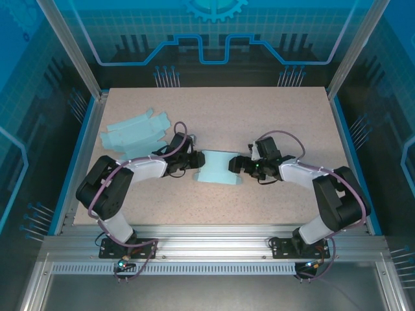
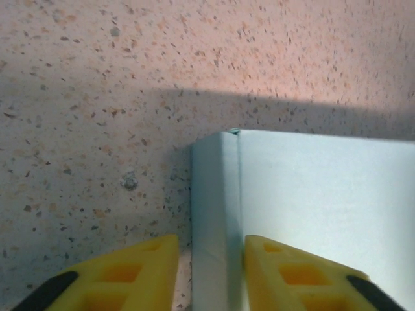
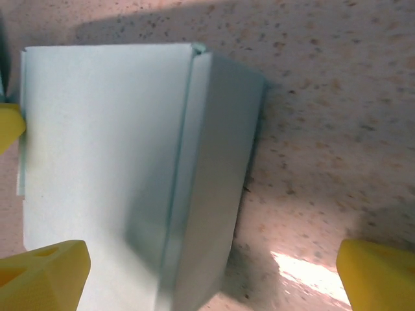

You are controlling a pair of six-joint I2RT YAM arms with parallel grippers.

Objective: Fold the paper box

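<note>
The pale blue paper box (image 1: 219, 170) stands partly folded in the middle of the table between both arms. My left gripper (image 1: 194, 162) has its yellow fingers (image 2: 285, 272) on either side of the box's doubled left wall (image 2: 214, 214) and is closing on it, the right pad pressed against the paper. My right gripper (image 1: 237, 165) is wide open at the box's other end. In the right wrist view its fingers (image 3: 379, 275) straddle the slanting right wall (image 3: 214, 168) without touching it. The box's flat top (image 3: 97, 142) lies to the left there.
Flat, unfolded pale blue box blanks (image 1: 135, 133) lie at the back left of the speckled table (image 1: 259, 116). Aluminium frame posts and blue panels close in the table's sides and back. A yellow tip of the left gripper's finger (image 3: 9, 126) shows at the right wrist view's left edge.
</note>
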